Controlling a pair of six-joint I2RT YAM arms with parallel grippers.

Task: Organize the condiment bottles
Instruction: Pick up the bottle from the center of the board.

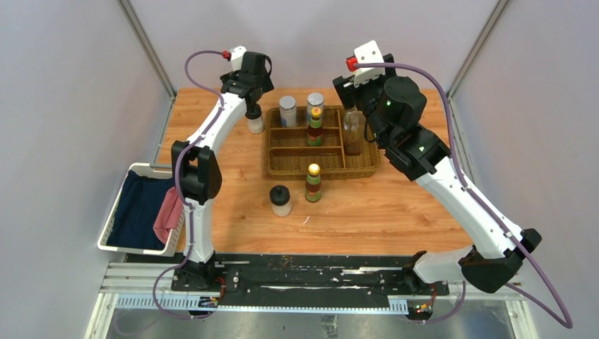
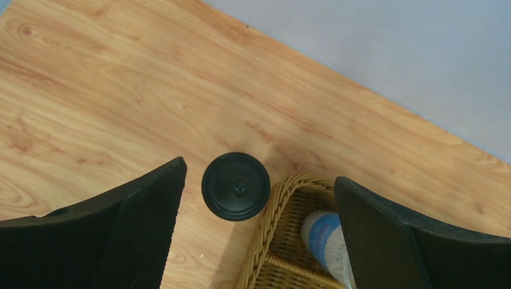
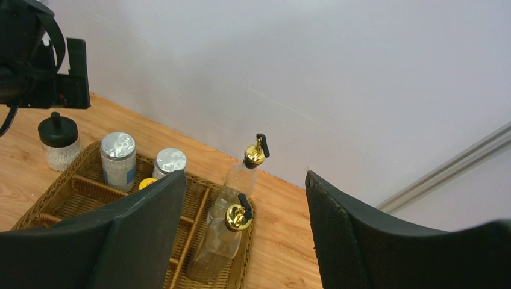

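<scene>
A brown wicker tray [image 1: 362, 167] holds two silver-lidded shakers [image 1: 287, 109] [image 1: 316, 104], one sauce bottle [image 1: 315, 128] and two gold-spouted cruets [image 1: 353, 131]. A second sauce bottle [image 1: 313, 182] and a black-lidded jar [image 1: 280, 200] stand on the table in front of the tray. My left gripper [image 1: 253, 104] hangs open over another black-lidded jar [image 2: 235, 186], just outside the tray's corner [image 2: 274, 211]. The lid sits between the fingers, nearer the left one, untouched. My right gripper [image 3: 246, 180] is open above the cruets [image 3: 220, 241] [image 3: 241, 174], holding nothing.
A white basket [image 1: 119, 212] with blue and pink cloths hangs off the table's left edge. The grey back wall runs close behind the tray. A shaker [image 2: 325, 241] stands inside the tray beside my left gripper's right finger.
</scene>
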